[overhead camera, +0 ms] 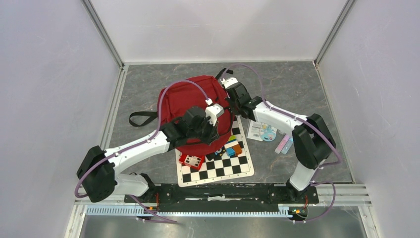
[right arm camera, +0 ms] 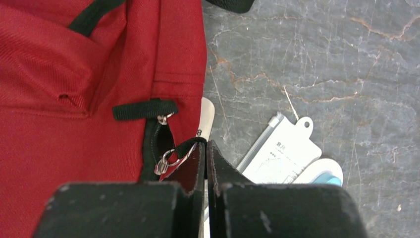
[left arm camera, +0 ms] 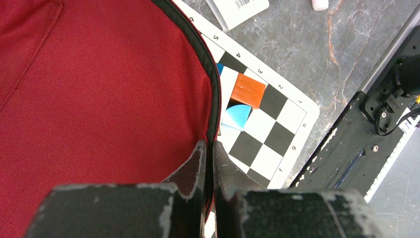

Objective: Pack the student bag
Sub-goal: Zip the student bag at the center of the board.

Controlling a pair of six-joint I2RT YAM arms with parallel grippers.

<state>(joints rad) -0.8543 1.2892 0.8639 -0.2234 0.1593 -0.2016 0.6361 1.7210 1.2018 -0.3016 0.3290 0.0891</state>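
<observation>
Grey marbled tabletop point(overhead camera: 297, 84) within plain pale walls point(overhead camera: 49, 74), aluminium corner posts point(overhead camera: 101, 32), even light.

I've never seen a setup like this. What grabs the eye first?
The big red student bag lies mid-table, overlapping a chessboard that carries coloured blocks. The left hand pinches its zippered edge, and the right hand pinches its black zipper pull.

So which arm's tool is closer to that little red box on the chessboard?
Left: the left tool pinches the student bag at its edge just beyond the red box; the right tool holds a zipper pull farther up the bag's right side.
</observation>
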